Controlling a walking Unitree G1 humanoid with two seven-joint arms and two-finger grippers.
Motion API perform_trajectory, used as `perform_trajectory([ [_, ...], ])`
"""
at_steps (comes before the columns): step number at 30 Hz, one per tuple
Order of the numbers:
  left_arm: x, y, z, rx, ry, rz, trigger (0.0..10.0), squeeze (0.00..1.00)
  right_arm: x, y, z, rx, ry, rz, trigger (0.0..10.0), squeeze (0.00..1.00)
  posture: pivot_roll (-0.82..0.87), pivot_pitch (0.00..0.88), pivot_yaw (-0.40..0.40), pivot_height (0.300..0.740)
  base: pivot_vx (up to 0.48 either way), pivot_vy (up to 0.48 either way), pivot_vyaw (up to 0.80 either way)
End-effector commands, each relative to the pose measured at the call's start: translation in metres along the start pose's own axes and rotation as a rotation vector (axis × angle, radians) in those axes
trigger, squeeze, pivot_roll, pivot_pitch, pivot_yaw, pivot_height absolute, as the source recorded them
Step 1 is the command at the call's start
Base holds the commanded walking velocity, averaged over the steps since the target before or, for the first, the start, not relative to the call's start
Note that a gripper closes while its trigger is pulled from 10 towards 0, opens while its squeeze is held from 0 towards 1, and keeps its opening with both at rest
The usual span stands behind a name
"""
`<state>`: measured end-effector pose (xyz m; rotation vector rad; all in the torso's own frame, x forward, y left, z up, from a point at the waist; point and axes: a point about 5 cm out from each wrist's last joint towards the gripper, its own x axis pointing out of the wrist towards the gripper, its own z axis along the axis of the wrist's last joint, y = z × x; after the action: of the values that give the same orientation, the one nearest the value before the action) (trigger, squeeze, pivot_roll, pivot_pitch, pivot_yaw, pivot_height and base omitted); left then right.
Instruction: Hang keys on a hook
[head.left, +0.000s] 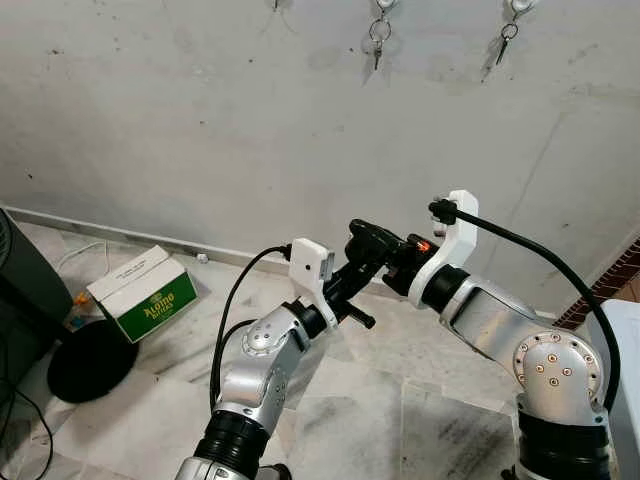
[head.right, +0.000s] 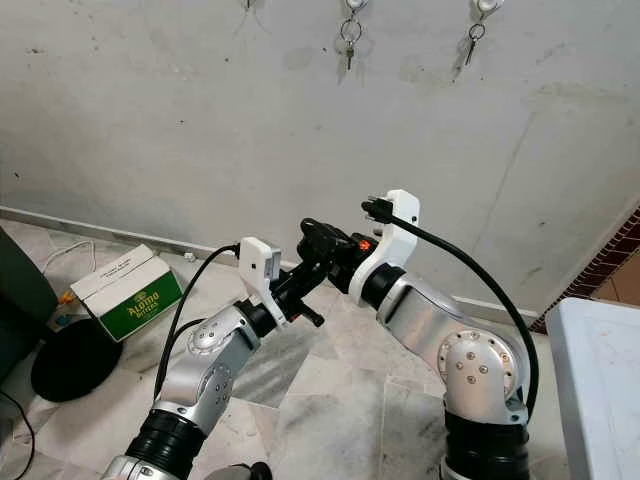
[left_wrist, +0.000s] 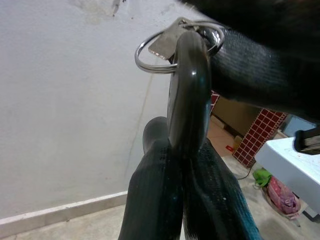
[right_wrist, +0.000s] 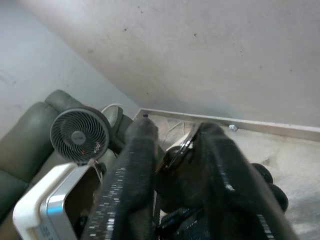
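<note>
Left gripper (left_wrist: 187, 165) is clamped on the keys (left_wrist: 186, 100), whose ring (left_wrist: 150, 55) is also pinched by the right gripper (right_wrist: 172, 155), well below the wall hooks (head.left: 384, 5); an uncoordinated release during this handover risks dropping them.

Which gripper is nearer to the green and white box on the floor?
Left. The left gripper is raised mid-scene, with the box lying off to its left by the wall. The right gripper meets it from the far side, farther from the box.

Green-white box (head.left: 142, 291) (silver key ring (left_wrist: 150, 55))
</note>
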<state>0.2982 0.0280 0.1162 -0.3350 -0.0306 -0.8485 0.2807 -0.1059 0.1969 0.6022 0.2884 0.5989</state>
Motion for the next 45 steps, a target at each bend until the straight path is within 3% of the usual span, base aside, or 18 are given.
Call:
perform_trajectory([
  [1, 0.002, 0.0, 0.004, 0.028, -0.005, -0.011, 0.0, 0.0, -0.002, 0.005, 0.0, -0.037, 0.003, 0.022, 10.0, 1.0, -0.1, 0.065, 0.035, 0.74, 0.0, 0.0, 0.0],
  [18, 0.002, 0.004, 0.011, 0.073, 0.017, -0.053, 0.0, 0.0, -0.013, -0.021, 0.018, -0.122, -0.028, -0.035, 10.0, 1.0, -0.09, 0.063, 0.043, 0.74, 0.0, 0.0, 0.0],
  [30, 0.004, -0.005, 0.019, 0.056, 0.048, -0.191, 0.0, 0.0, -0.017, -0.031, 0.029, -0.18, -0.039, -0.047, 10.0, 1.0, -0.09, 0.06, 0.05, 0.74, 0.0, 0.0, 0.0],
  [32, 0.005, -0.005, 0.022, 0.012, 0.044, -0.203, 0.0, 0.0, -0.019, -0.032, 0.03, -0.182, -0.032, -0.035, 10.0, 1.0, -0.09, 0.06, 0.05, 0.74, 0.0, 0.0, 0.0],
  [35, 0.006, -0.008, 0.024, 0.01, 0.053, -0.241, 0.0, 0.0, -0.021, -0.035, 0.031, -0.187, -0.027, -0.041, 10.0, 1.0, -0.09, 0.06, 0.05, 0.74, 0.0, 0.0, 0.0],
  [36, 0.006, -0.008, 0.024, 0.022, 0.055, -0.246, 0.0, 0.0, -0.022, -0.037, 0.032, -0.2, -0.025, -0.052, 10.0, 0.15, -0.09, 0.06, 0.051, 0.74, 0.0, 0.0, 0.0],
  [37, 0.006, -0.008, 0.024, 0.024, 0.056, -0.245, 0.0, 0.0, -0.023, -0.038, 0.033, -0.205, -0.025, -0.058, 10.0, 0.0, -0.09, 0.06, 0.051, 0.74, 0.0, 0.0, 0.0],
  [45, 0.005, 0.002, 0.026, 0.037, 0.062, -0.205, 0.0, 0.0, -0.032, -0.042, 0.045, -0.228, -0.028, -0.067, 10.0, 0.0, -0.09, 0.065, 0.053, 0.74, 0.0, 0.0, 0.0],
])
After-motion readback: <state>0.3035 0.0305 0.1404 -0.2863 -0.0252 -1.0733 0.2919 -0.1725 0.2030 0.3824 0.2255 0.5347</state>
